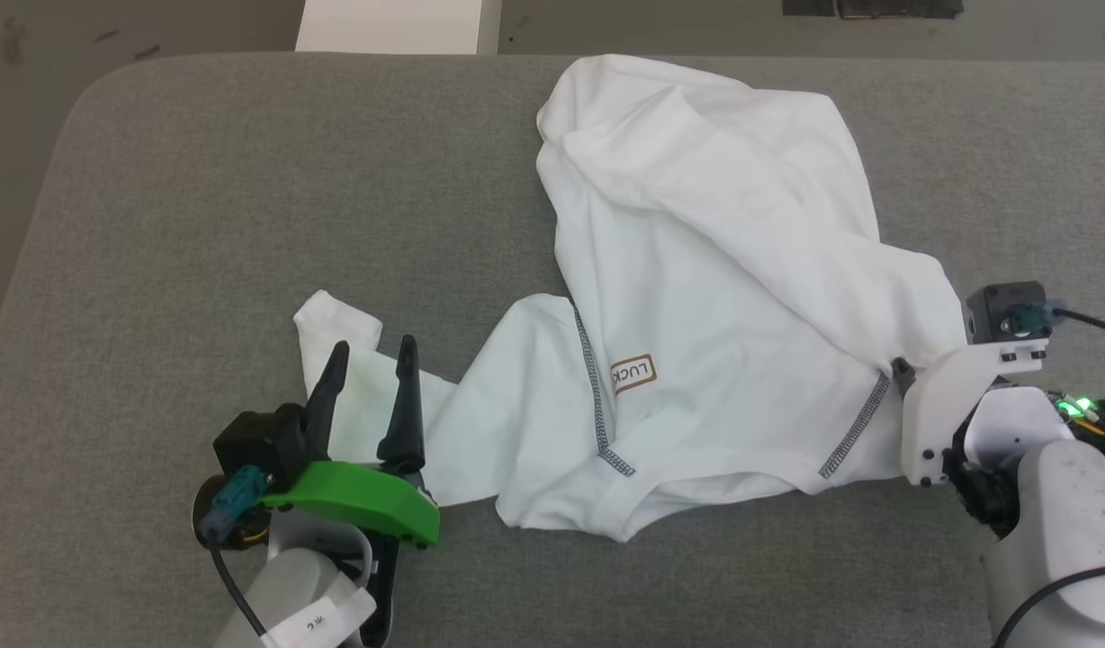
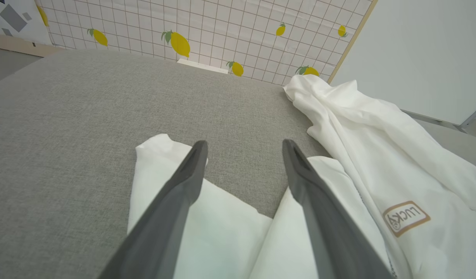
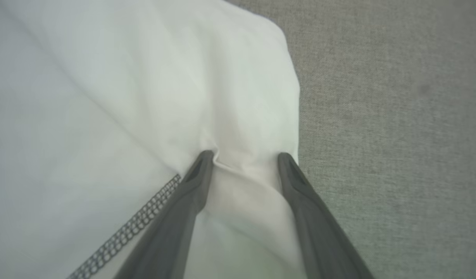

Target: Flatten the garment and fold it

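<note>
The shirt lies rumpled on the table's right half, from far edge to near edge, its sleeve trailing left beneath the left gripper, fingers wide apart, while the right gripper's parted fingers straddle cloth at its right edge.

**White shirt on grey**

The garment is plain white with grey speckled stitching and a brown-bordered patch. The worktop is mottled grey. The left gripper has dark fingers on a green mount. A white grid-patterned wall carries yellow lemons
</note>
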### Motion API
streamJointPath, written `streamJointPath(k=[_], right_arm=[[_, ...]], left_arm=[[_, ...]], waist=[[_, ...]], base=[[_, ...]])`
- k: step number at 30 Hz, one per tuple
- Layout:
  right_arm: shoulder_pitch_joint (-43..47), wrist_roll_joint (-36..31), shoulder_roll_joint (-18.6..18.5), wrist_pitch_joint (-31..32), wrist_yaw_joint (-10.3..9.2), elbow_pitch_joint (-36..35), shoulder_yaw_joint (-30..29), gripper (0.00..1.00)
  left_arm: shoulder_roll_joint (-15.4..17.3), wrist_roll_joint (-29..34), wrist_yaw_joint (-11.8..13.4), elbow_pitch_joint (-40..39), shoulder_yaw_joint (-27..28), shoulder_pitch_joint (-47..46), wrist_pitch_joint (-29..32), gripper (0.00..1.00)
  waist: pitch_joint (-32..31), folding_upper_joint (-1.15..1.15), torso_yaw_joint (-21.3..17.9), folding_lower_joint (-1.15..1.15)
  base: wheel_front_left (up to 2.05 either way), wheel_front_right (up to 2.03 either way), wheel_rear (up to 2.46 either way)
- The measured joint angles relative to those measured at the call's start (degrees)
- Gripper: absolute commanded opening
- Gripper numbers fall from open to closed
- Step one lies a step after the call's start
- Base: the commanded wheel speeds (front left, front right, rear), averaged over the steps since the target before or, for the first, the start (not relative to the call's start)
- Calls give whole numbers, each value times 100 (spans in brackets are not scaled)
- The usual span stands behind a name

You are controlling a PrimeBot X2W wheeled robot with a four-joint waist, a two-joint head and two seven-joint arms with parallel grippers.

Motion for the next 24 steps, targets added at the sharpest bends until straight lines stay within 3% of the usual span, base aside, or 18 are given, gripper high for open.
streamJointPath(k=[1,8,18,19,20,24], right_arm=[[-58,7,-40,38,1,35,5,0],[-119,127,-51,-194,2,-11,-747,0],[526,34,-19,-549,2,-598,-2967,0],[626,32,-11,-565,1,-614,-3039,22],[730,37,-2,-617,1,-642,-3049,100],[942,388,23,-1105,0,-761,-2762,100]], left_arm=[[-29,46,-29,-2,54,-1,-4,100],[-181,171,-177,84,298,21,-8,100],[-235,323,-235,248,485,196,-24,100],[-235,323,-263,268,494,201,-24,100],[-235,323,-278,290,489,208,-24,100],[-231,335,-285,289,414,236,33,100]], waist=[[19,0,12,0],[-51,0,-2,0],[-387,0,-233,0],[-415,0,-259,0],[-441,0,-284,0],[-508,0,-356,0]], base=[[0,0,0],[0,0,0],[0,0,0],[0,0,0],[0,0,0],[0,0,0]])
